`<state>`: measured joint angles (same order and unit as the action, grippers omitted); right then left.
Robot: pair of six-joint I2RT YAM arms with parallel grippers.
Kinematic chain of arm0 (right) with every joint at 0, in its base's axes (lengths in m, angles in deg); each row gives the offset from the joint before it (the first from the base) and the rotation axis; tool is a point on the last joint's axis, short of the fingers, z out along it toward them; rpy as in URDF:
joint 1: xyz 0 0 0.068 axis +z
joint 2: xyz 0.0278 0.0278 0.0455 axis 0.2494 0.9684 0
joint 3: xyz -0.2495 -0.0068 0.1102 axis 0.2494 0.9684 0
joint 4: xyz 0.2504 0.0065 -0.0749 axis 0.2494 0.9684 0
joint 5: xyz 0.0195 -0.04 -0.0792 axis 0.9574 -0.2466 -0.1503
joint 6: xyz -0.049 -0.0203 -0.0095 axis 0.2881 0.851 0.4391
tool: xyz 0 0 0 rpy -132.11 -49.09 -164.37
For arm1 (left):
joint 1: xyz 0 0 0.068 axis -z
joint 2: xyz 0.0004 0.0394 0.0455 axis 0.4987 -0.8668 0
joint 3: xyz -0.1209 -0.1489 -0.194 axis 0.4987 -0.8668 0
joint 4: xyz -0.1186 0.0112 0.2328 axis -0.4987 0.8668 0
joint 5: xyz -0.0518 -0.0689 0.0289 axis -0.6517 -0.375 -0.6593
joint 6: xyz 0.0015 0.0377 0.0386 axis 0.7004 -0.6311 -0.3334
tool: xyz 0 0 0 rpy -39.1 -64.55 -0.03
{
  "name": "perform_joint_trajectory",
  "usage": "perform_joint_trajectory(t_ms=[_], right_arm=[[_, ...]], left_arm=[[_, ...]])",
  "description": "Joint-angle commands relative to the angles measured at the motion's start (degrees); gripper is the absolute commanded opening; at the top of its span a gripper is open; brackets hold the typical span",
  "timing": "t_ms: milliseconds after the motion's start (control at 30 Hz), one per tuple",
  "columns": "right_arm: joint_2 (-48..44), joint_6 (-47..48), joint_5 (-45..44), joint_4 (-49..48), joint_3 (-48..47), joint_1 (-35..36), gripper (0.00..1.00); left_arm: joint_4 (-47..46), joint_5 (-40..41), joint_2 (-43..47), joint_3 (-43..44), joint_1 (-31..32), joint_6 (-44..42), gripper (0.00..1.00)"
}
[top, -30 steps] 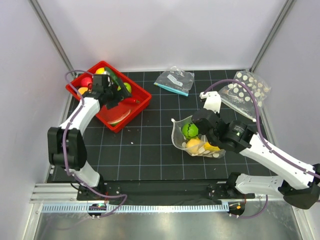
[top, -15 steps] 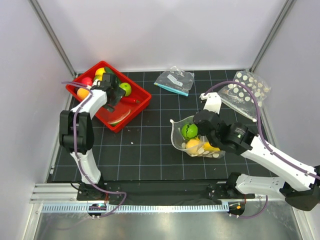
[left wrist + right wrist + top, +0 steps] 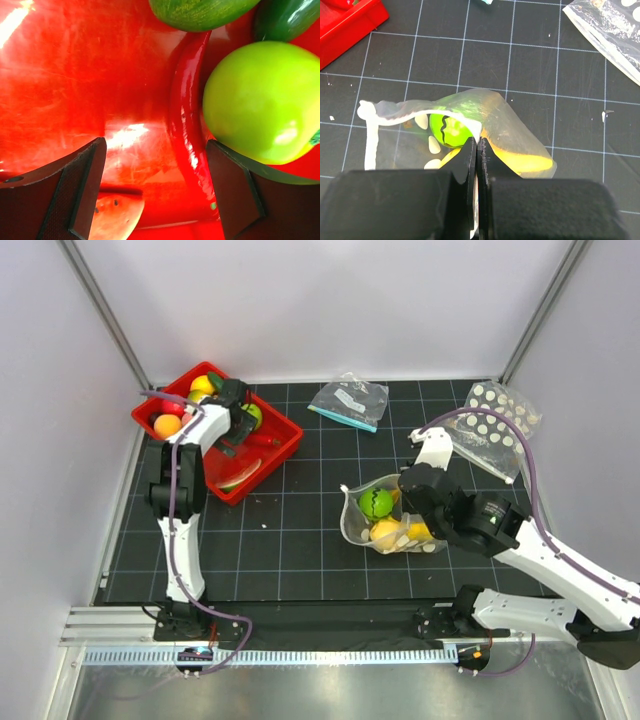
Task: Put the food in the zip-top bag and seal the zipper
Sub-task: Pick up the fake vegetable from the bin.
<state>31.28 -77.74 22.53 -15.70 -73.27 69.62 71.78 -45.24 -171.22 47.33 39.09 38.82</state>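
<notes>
The dotted zip-top bag (image 3: pixel 392 523) lies mid-table with its mouth open to the left. It holds a green round fruit (image 3: pixel 376 502), a yellow lemon (image 3: pixel 385 532) and a banana (image 3: pixel 530 161). My right gripper (image 3: pixel 408 502) is shut on the bag's upper rim, the zipper (image 3: pixel 395 117); in the right wrist view the right gripper (image 3: pixel 479 142) pinches it beside the green fruit (image 3: pixel 447 129). My left gripper (image 3: pixel 238 423) is open inside the red tray (image 3: pixel 285 445). In the left wrist view the left gripper (image 3: pixel 155 146) has its jaws on either side of a red chili (image 3: pixel 186 115), with a green apple (image 3: pixel 260 100) to the right.
The tray also holds an orange piece (image 3: pixel 167 425), a yellow piece (image 3: pixel 202 385), a watermelon slice (image 3: pixel 112 217) and a green cucumber (image 3: pixel 200 12). A clear undotted bag with a teal strip (image 3: pixel 348 400) lies at the back. A second dotted bag (image 3: pixel 492 418) lies back right.
My left arm has folded in and its gripper has moved down into the tray, over the chili. My right gripper has barely moved, still holding the bag's rim.
</notes>
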Motion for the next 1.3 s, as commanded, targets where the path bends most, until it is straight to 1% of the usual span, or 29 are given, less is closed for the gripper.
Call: perform_joint_trajectory(t_ms=[0, 100, 133, 200, 233, 300, 333, 367, 400, 433, 467, 500, 533, 600, 633, 667, 700, 733, 900, 933, 967, 1000, 1067, 1100, 1133, 1200, 1233, 1267], right_arm=[[-1.4, 0.4, -0.9, -2.9, -0.1, 0.2, 0.01], [-1.7, 0.5, -0.7, -3.4, 0.3, 0.2, 0.01], [-1.7, 0.7, -0.6, -3.5, 0.3, 0.2, 0.01], [-1.6, 0.8, -0.6, -3.7, 0.3, 0.2, 0.01], [-1.6, 0.7, -0.5, -3.8, 0.3, 0.2, 0.01], [-1.5, 0.8, -0.4, -4.1, 0.5, 0.2, 0.01], [-1.5, 0.9, -0.3, -4.2, 0.6, 0.2, 0.01], [-1.5, 0.9, -0.3, -4.3, 0.6, 0.2, 0.01], [-1.3, 0.9, -0.2, -4.3, 0.7, 0.2, 0.01], [-1.2, 0.9, -0.3, -4.4, 0.8, 0.2, 0.01], [-1.2, 1.1, -0.2, -4.4, 0.7, 0.3, 0.01], [-1.0, 1.0, -0.2, -4.5, 0.8, 0.2, 0.01], [-1.1, 1.0, -0.2, -4.6, 0.8, 0.2, 0.01], [-1.2, 1.0, 0.0, -5.0, 1.0, 0.2, 0.01], [-1.1, 0.9, 0.0, -5.1, 1.1, 0.2, 0.01], [-1.1, 1.0, 0.0, -5.2, 1.2, 0.2, 0.01], [-1.2, 1.0, 0.1, -5.4, 1.2, 0.2, 0.01], [-1.1, 1.0, 0.1, -5.4, 1.3, 0.2, 0.01], [-1.3, 0.8, 0.0, -5.0, 1.4, 0.2, 0.01], [-1.4, 0.8, -0.1, -5.0, 1.5, 0.2, 0.01], [-1.5, 0.8, -0.1, -5.1, 1.6, 0.2, 0.01], [-1.6, 0.8, -0.2, -5.2, 1.7, 0.2, 0.01], [-1.6, 0.8, -0.2, -5.5, 2.0, 0.2, 0.01], [-1.5, 0.8, -0.1, -5.7, 2.0, 0.3, 0.01], [-1.5, 0.8, -0.1, -5.7, 1.9, 0.3, 0.01], [-1.1, 0.8, 0.2, -5.7, 1.9, 0.3, 0.01], [-1.0, 0.8, 0.3, -5.8, 1.8, 0.2, 0.01], [-0.9, 0.7, 0.5, -5.8, 1.8, 0.2, 0.01]], left_arm=[[1.0, 0.9, -2.6, 2.3, 0.3, 2.7, 0.84], [1.3, -0.2, -4.7, 3.1, 0.4, 4.1, 0.85], [1.3, -0.2, -4.9, 3.1, 0.5, 4.6, 0.83], [1.4, -0.6, -5.5, 2.8, 0.7, 5.5, 0.77], [1.4, -0.7, -5.6, 2.6, 0.7, 5.6, 0.66], [1.4, -0.5, -5.0, 2.5, 0.7, 5.2, 0.49], [1.4, -0.2, -4.3, 1.9, 0.7, 5.1, 0.31], [1.1, 0.4, -3.6, 1.4, 0.8, 5.2, 0.21], [0.6, 0.9, -2.7, 0.6, 0.8, 5.5, 0.15], [0.0, 1.9, 0.0, -1.7, 0.8, 5.9, 0.07], [-1.3, 2.3, 1.3, -2.9, 0.8, 6.3, 0.05], [-1.6, 2.9, 3.1, -4.3, 0.8, 6.8, 0.03], [-2.0, 3.5, 6.7, -7.4, 0.8, 7.8, 0.00], [-4.6, 3.7, 11.0, -11.1, 1.0, 8.7, 0.00], [-5.3, 3.9, 13.0, -14.8, 1.2, 9.2, 0.00], [-7.2, 4.0, 17.3, -16.6, 1.7, 9.7, 0.00], [-8.1, 3.7, 19.0, -18.3, 2.0, 9.8, 0.00], [-8.8, 3.3, 21.2, -21.3, 2.5, 9.9, 0.00], [-14.6, -1.4, 33.1, -30.6, 3.9, 9.9, 0.00], [-15.7, -1.3, 34.9, -33.7, 5.1, 9.3, 0.00], [-17.3, -0.6, 38.9, -35.0, 6.0, 8.1, 0.00], [-18.1, 0.0, 40.8, -36.4, 7.1, 7.5, 0.00], [-20.7, 2.0, 45.1, -40.6, 11.0, 6.4, 0.00], [-21.6, 3.2, 49.7, -41.9, 12.4, 5.5, 0.01], [-23.3, 5.6, 51.8, -44.3, 15.3, 4.7, 0.00], [-24.6, 7.7, 56.3, -46.4, 18.3, 3.7, 0.01], [-25.3, 9.8, 60.2, -48.2, 21.6, 2.9, 0.00], [-26.0, 11.3, 62.3, -49.3, 23.4, 2.6, 0.00]])
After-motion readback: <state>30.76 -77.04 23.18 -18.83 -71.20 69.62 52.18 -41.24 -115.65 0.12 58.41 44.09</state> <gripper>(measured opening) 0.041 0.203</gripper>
